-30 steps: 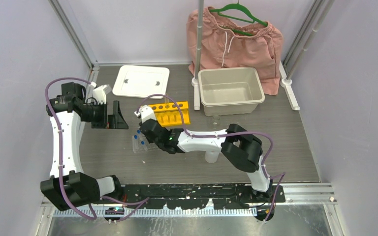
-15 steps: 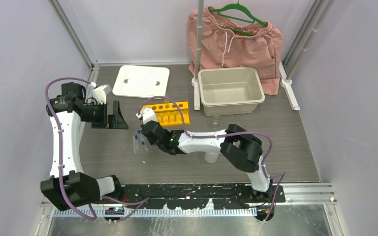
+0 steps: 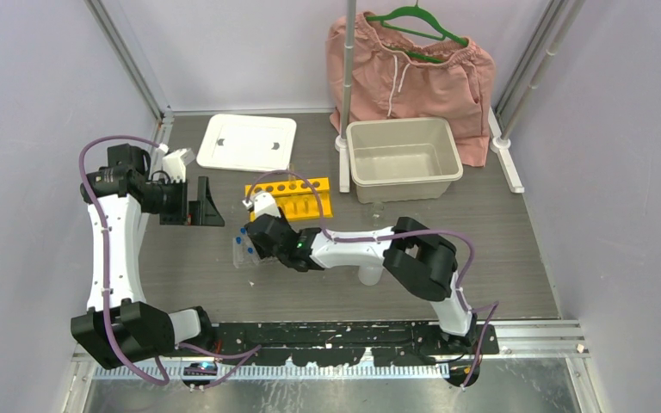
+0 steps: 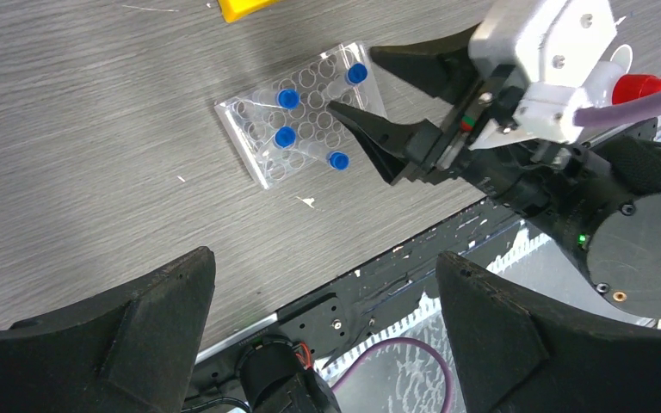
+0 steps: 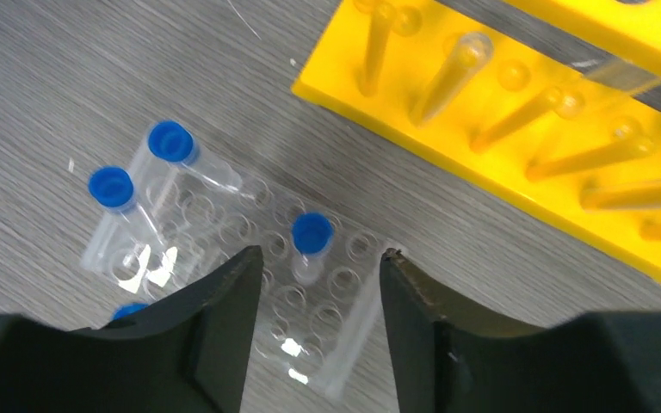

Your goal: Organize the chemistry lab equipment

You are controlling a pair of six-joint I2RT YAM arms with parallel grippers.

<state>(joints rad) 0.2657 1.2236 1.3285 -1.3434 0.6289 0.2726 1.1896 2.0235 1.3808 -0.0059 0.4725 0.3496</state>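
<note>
Left tool [image 3: 202, 206] hangs over the left side of the grey wood-grain bench [image 3: 189, 284]. Its jaws are spread as wide as they go and there is nothing between them. From its own camera I look down past both black fingers [image 4: 138, 335] onto the work area.

Flat white rectangular lid [image 3: 247, 142] lies at the back left, well apart from everything else.

Clear plastic rack with a grid of round wells [image 4: 262, 155] sits on the bench a little left of centre, at a skew. Four small clear tubes with blue caps are in it. Two are on its far-left side [image 5: 169, 140] [image 5: 109, 187], one is at the near edge, mostly hidden [image 5: 129, 310], and one stands upright in a well nearer the middle [image 5: 311, 232].

Right tool [image 5: 320, 258] is low over the clear rack with its jaws partly open. That upright tube stands between the fingers with a gap on each side. I see no contact, and nothing is gripped.

Yellow plastic tube rack [image 3: 297, 200] lies just behind the clear rack, close but not touching it. At least one clear uncapped tube [image 5: 456, 77] stands in it.

White squeeze bottle with red nozzle [image 4: 641, 86] is beside the right arm, partly covered by it.

Small clear glass beaker [image 3: 377, 209], faint, stands just in front of the large beige tub [image 3: 357, 163]. Pink shorts [image 3: 413, 73] on a green hanger [image 3: 413, 17] hang behind the tub.
</note>
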